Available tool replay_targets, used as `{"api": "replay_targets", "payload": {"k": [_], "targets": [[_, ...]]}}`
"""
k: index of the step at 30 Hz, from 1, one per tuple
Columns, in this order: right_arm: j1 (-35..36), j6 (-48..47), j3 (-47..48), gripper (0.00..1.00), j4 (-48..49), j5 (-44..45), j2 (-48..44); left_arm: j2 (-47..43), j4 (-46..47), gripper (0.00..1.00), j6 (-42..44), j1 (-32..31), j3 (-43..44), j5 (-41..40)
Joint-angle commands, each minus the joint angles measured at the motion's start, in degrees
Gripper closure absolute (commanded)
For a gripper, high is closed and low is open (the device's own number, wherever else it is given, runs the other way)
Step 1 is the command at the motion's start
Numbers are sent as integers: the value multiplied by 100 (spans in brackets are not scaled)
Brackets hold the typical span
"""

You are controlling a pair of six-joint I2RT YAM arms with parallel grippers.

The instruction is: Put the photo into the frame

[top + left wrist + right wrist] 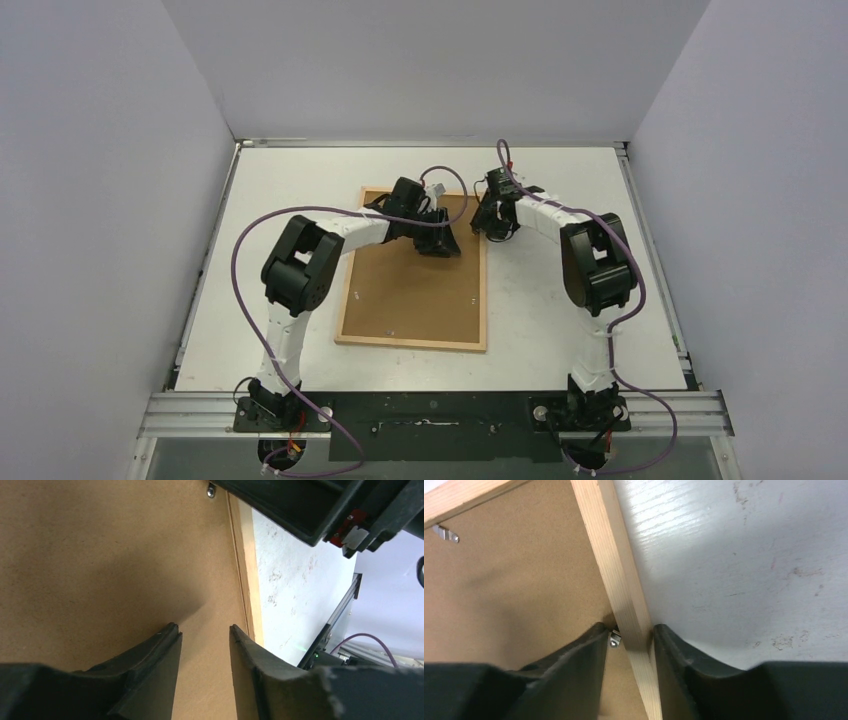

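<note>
Guessing nearly done | backing board [100, 555] in the frame [624, 580], photo not visible | left tool [203, 628] open, empty | right tool [628, 628] straddles frame bar, grip unclear | clips [614, 639] left?

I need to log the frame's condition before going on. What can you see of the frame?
The frame is a thin rectangle of pale wood with visible grain, lying flat on the white table, back up. A brown backing board fills it, with small metal clips at its inner edge. The right gripper straddles the right bar near the far corner; whether it pinches is unclear.
</note>
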Motion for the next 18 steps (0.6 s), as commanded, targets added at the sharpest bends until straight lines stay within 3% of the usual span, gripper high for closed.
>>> {"api": "replay_targets", "payload": {"k": [1, 5, 11, 18], "targets": [[-98, 323, 149, 54, -169, -495, -550, -121, -609, 58, 344, -27, 605, 342], [-217, 206, 191, 39, -751, -261, -1239, -338, -835, 52, 421, -5, 880, 564], [-334, -81, -711, 37, -1029, -215, -2291, -700, -1135, 52, 529, 52, 745, 636], [53, -794, -2278, 36, -682, -581, -3334, -1264, -1522, 62, 1087, -28, -130, 496]]}}
